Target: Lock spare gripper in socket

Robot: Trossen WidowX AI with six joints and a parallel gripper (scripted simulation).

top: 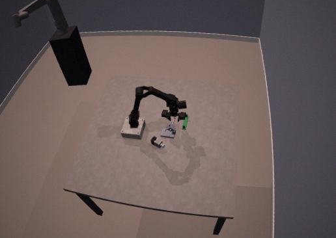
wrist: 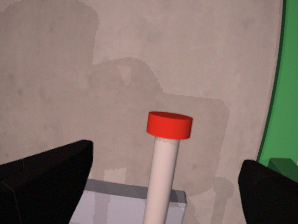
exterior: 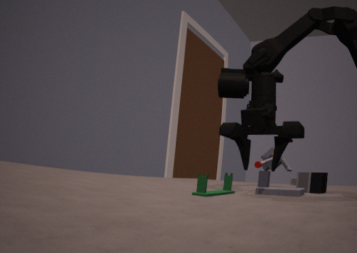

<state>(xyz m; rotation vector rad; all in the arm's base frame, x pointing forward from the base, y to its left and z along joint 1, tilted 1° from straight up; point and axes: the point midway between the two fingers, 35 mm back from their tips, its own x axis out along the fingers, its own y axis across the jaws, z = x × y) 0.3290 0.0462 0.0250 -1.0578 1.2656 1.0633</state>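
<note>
The lock pin, with a red head (exterior: 258, 164) (wrist: 169, 126) and a pale shaft (wrist: 161, 182), sticks out of the grey mount (top: 168, 131) (exterior: 280, 191). My gripper (exterior: 260, 170) (wrist: 168, 161) is open and points down, with nothing held. Its two fingers stand on either side of the pin in the wrist view; in the exterior view their tips are about level with the pin's head. Whether they have reached the pin's depth is hard to tell. The spare gripper (top: 157, 142) (exterior: 311, 182), grey and black, lies on the table beside the mount. The socket is partly hidden behind a finger.
A green holder with two notched uprights (top: 185, 122) (exterior: 213, 193) (wrist: 286, 100) stands close to the mount, beside one finger in the wrist view. The arm's white base block (top: 133, 132) is on the mount's other side. A second grey arm on a black pedestal (top: 71, 57) stands far off.
</note>
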